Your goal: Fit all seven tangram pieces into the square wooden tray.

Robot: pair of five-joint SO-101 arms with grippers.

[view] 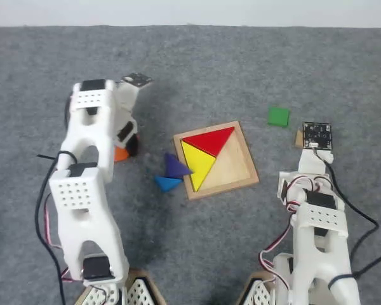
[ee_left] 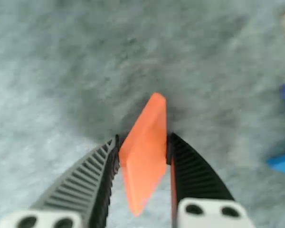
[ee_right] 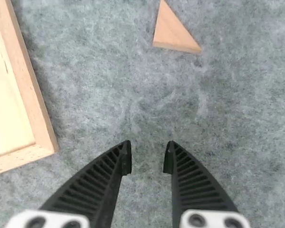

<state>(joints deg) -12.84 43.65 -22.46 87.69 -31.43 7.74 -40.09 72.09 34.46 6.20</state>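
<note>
Pieces of this set look like thin slabs of painted wood, so I judge them light, rigid and not fragile. Their smooth faces could slip or pivot if pinched near a corner. The left gripper (ee_left: 143,140) is clamped on the orange piece (ee_left: 145,156), apparently the parallelogram, pressing its side edges, with a broad face up in the grasp. In the high view this sits left of centre, well apart from the square wooden tray (view: 232,164). A hold at mid-body seems safest, since a thin slab can twist in the grip. The tray, at centre frame, has the red triangle (view: 209,140) and yellow triangle (view: 197,164) in its left half. The purple triangle (view: 175,166) lies at its left rim, with the blue triangle (view: 167,183) just beside it. The green square (view: 279,116) lies at upper right, near the tan triangle (ee_right: 173,33). The right gripper (ee_right: 147,147) hovers over grey carpet (ee_right: 228,95) beside the tray's corner, narrowly parted and holding nothing.
</note>
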